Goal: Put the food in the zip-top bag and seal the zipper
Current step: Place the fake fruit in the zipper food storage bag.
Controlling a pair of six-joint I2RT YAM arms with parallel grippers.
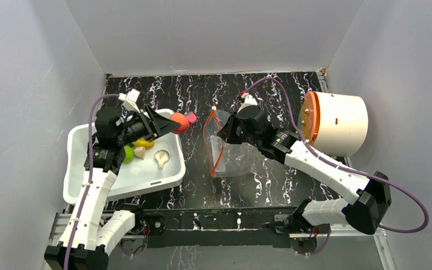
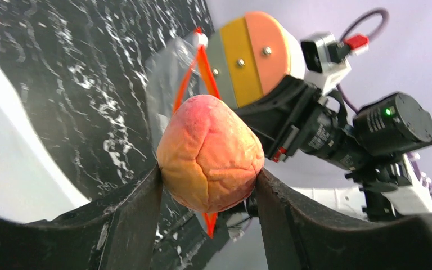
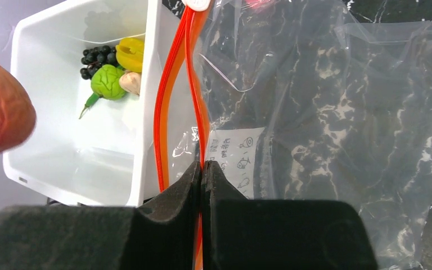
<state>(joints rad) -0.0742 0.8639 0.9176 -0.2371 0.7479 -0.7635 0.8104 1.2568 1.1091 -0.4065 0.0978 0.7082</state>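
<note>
My left gripper (image 1: 175, 124) is shut on the orange ball (image 1: 179, 122), also seen in the left wrist view (image 2: 210, 152), and holds it in the air between the white bin and the clear zip-top bag (image 1: 232, 154). My right gripper (image 1: 220, 133) is shut on one lip of the bag's orange-red zipper (image 3: 198, 84), pinching it at my fingertips (image 3: 202, 169) and holding the mouth (image 1: 212, 140) open toward the ball. The yellow piece (image 3: 129, 53), green ball (image 3: 108, 81), a beige garlic (image 1: 140, 152) and a beige mushroom (image 1: 161, 158) lie in the bin.
The white bin (image 1: 163, 179) stands at the left, with a dark grape cluster (image 3: 97, 56) in it. A small pink block (image 1: 191, 117) lies just beyond the ball. A white cylinder with an orange lid (image 1: 335, 124) lies at the back right.
</note>
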